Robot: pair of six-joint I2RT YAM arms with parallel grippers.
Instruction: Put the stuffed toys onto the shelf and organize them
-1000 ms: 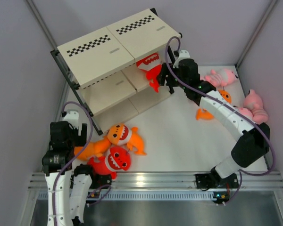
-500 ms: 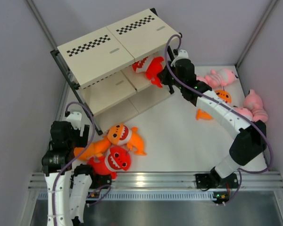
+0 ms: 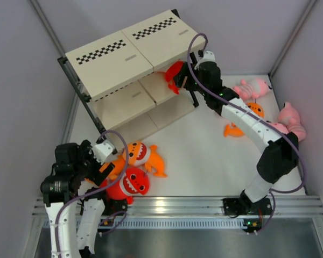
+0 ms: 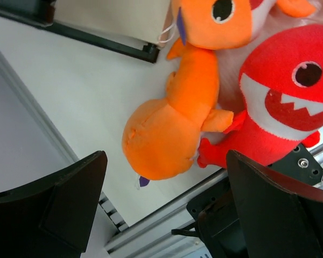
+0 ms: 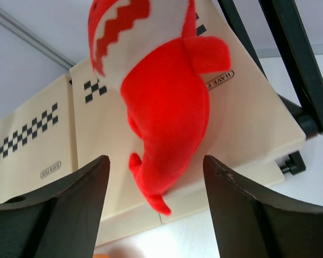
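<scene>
Though stretched out to the right end of the shelf (image 3: pixel 110 54), grips nothing with the right tool (image 5: pixel 156 159): released, fingers (image 5: pixel 54 209) spread wide either side of a red shark (image 5: pixel 164 107). Lying on the beige middle board, that shark, toothed mouth at the far end, tail nearest the wrist camera and free of both fingers. Seen from above, tucked under the checkered top board (only its rear half showing), just beside the black end frame.

Down at the near left, left tool (image 4: pixel 166 156) also released, jaws wide, hovering over an orange shark (image 4: pixel 169 129) on the white bench (image 4: pixel 86 91). Touching that one, fin to fin, a second red shark (image 4: pixel 282 102) with a toothy grin. Just beyond them, a second orange shark (image 4: pixel 212 19), close to the shelf's black foot.

Over on the right of the bench, a third orange shark (image 3: pixel 234 129), partly hidden behind the right arm. Near the far right corner and along the right wall, pale pink plush animals (image 3: pixel 251 87); exact count hard to tell.
</scene>
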